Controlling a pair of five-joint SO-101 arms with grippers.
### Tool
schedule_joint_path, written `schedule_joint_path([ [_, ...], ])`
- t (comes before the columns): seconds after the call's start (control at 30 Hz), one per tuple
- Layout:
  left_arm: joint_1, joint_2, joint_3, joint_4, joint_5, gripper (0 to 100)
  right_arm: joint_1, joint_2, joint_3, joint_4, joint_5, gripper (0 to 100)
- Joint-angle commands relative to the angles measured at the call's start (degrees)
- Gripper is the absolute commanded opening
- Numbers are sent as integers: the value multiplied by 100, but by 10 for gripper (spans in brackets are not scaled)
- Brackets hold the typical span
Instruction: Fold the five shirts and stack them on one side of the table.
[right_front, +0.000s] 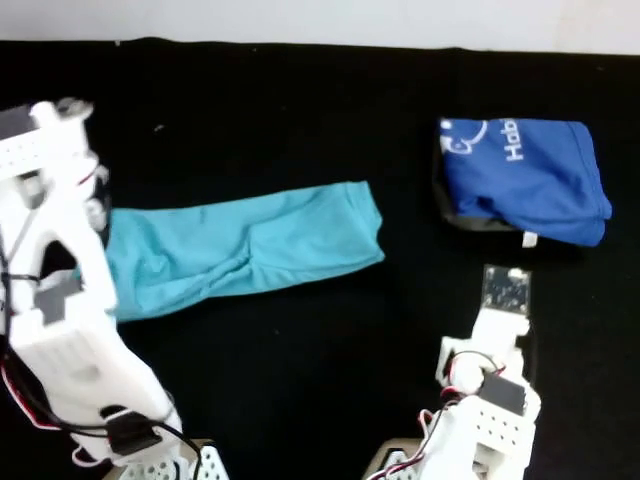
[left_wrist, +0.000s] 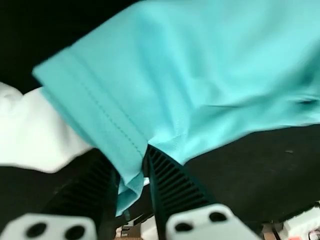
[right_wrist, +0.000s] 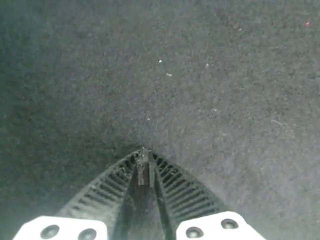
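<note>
A teal shirt (right_front: 245, 250) lies as a long folded strip across the middle of the black table. My left gripper (left_wrist: 134, 167) is shut on the hem of the teal shirt (left_wrist: 200, 90) at its left end, and the cloth hangs between the black fingers (left_wrist: 172, 182). A folded blue shirt (right_front: 525, 180) lies on top of a dark one at the back right. My right gripper (right_wrist: 144, 160) is shut on nothing, just above bare black cloth, in front of the blue shirt.
The left arm (right_front: 60, 300) stands tall over the table's left side. The right arm (right_front: 490, 400) sits low at the front right. Something white (left_wrist: 35, 130) lies beside the teal hem. The black table (right_front: 300, 380) is open in the front middle.
</note>
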Motion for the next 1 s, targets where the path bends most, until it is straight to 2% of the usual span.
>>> schedule_joint_path([
  [0.0,1130,-1226,40,62,422,7,57,-365,207,-84,-26,5],
  [0.23,3116,-1262,-576,26,1591,7,57,-1376,760,-48,-26,5],
  [0.4,3925,-409,-998,-756,1723,7,57,-1903,866,251,-26,5],
  [0.57,4259,611,-1455,-1451,1732,7,66,-2229,927,470,-26,5],
  [0.8,4453,2000,-2642,-1468,1732,15,48,-2264,927,488,-18,9],
  [0.97,4488,2440,-3688,-1266,1741,172,48,-2264,927,488,-18,9],
])
